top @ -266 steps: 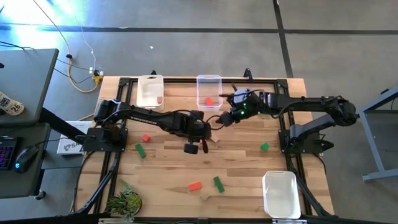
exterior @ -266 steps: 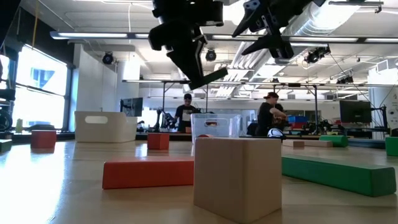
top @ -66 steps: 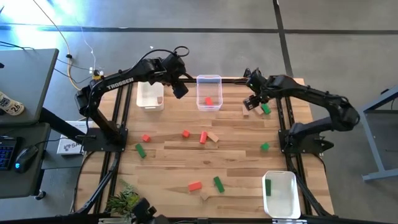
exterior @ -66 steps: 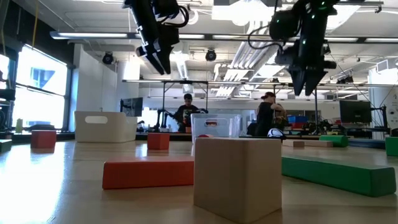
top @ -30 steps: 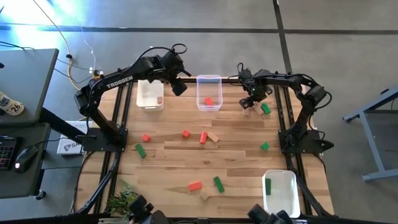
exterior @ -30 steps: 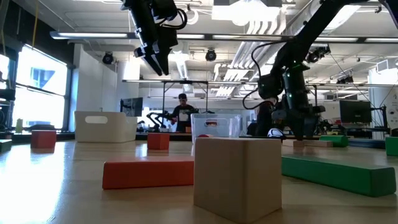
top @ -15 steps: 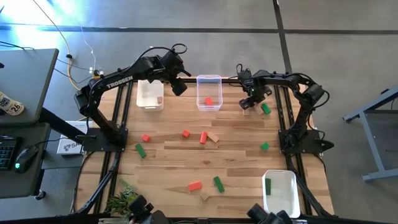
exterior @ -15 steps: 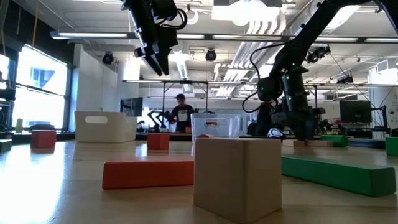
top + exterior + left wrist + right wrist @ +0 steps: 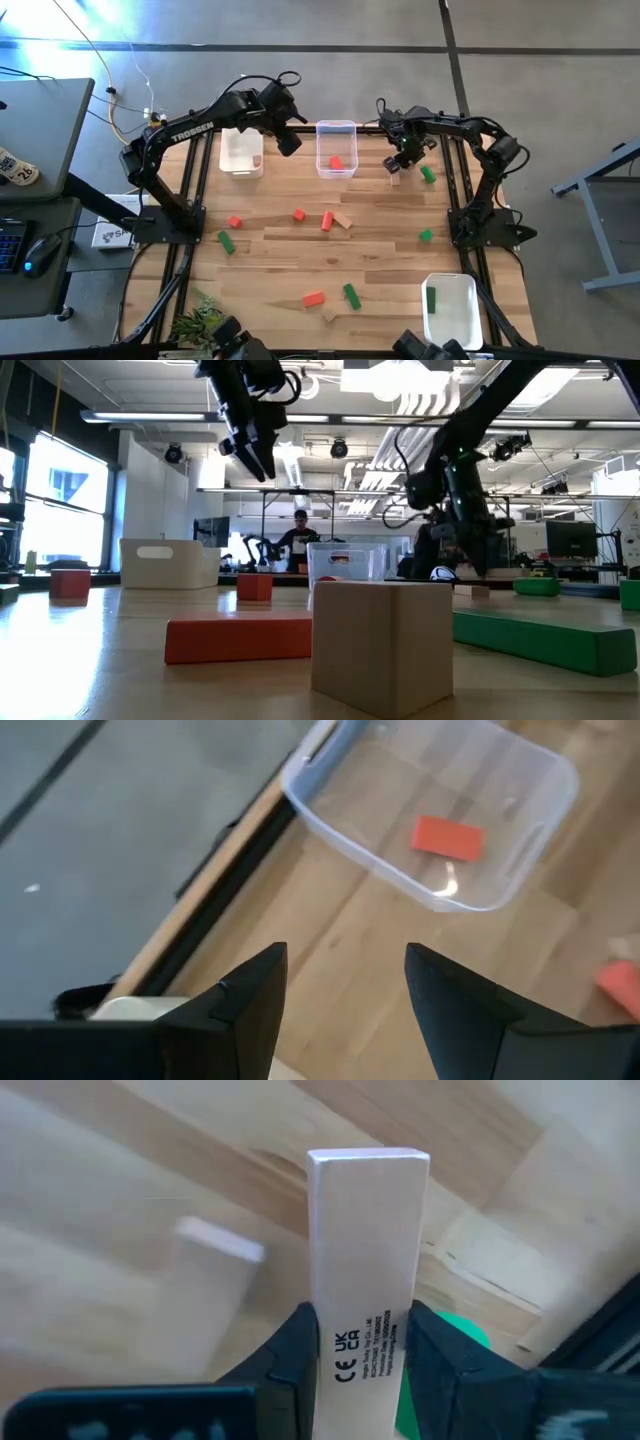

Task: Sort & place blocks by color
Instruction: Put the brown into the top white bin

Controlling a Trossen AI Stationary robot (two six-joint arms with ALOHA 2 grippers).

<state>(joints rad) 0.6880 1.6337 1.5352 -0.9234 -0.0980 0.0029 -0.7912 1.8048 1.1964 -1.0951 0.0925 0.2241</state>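
Note:
Red, green and pale wood blocks lie scattered on the table [image 9: 380, 255]. My right gripper [image 9: 398, 163] is at the far right, shut on a pale wood bar [image 9: 368, 1260]. Under it, a second pale block [image 9: 215, 1280] and a green block [image 9: 427, 174] lie on the table. My left gripper [image 9: 288, 142] hangs open and empty, high between the far white bin [image 9: 241, 148] and the clear bin [image 9: 336, 148]. The clear bin holds a red block [image 9: 447, 837]. A pale block [image 9: 258, 159] lies in the far white bin. My right gripper pinches the pale bar by its two long sides [image 9: 330, 1342] between its two fingers [image 9: 296, 1355], which lie across the bar. The gripper comes from above [image 9: 470, 560]. The bar's free end [image 9: 368, 1160] sticks out past the fingers, and the bar is lifted off the table.
In the table's middle lie red blocks [image 9: 299, 214] [image 9: 326, 221] and a pale one [image 9: 343, 220]. Red [image 9: 234, 222] and green [image 9: 226, 241] blocks lie at the left. A white bin [image 9: 449, 320] at the near right holds a green bar [image 9: 431, 300]. A small plant [image 9: 200, 322] stands near left.
My right gripper has shut on the pale bar at the far right and risen a little, lifting the bar off the table; the second pale block and the green block stay on the table.

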